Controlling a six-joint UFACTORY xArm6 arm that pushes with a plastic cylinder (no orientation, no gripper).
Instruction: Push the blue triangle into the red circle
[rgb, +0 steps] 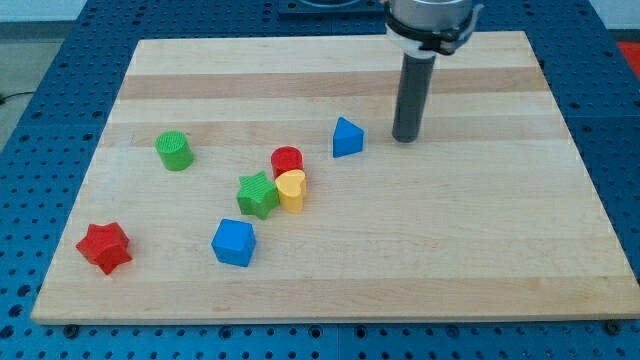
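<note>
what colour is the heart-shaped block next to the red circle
Yellow: the heart block shows clearly in the camera view.

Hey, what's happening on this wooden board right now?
A robot arm is sliding blocks around the wooden board with a dark rod. My tip sits just to the view's right of the blue triangle, apart from it. The red circle lies further to the view's left and slightly lower, touching the yellow heart beside the green star. The triangle has not reached the red circle yet.
</note>
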